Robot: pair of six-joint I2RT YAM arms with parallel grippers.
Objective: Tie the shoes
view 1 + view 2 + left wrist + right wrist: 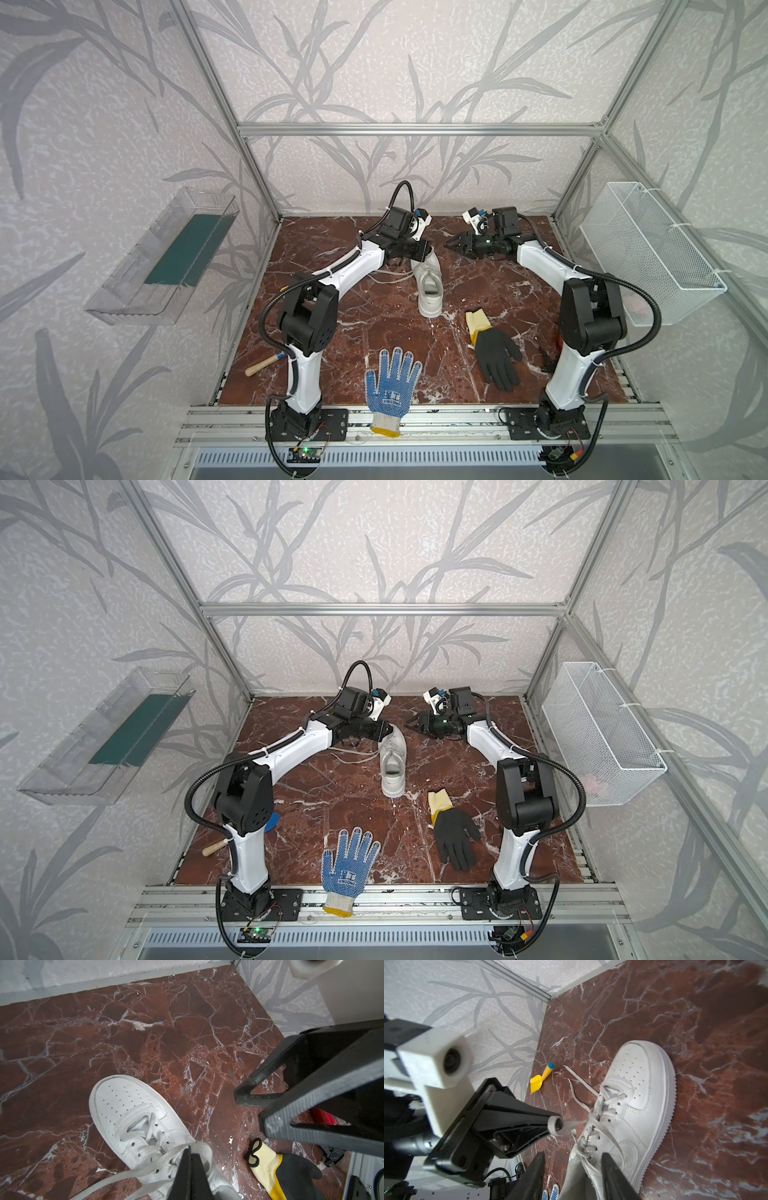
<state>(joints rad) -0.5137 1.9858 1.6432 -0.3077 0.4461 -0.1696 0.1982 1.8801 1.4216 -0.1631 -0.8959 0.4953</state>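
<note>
In both top views a red-brown marbled worktop (395, 336) sits between walls papered with grey leaves. It carries one white sneaker (428, 286) mid-width, toe toward the back edge, and near the front one blue-dotted glove (390, 382), print unreadable, and one black glove (494, 357). The left wrist view shows the left gripper (190, 1153) pinched on a lace (145, 1169); the right wrist view shows the right gripper (573, 1154), fingers apart astride a lace strand.
</note>
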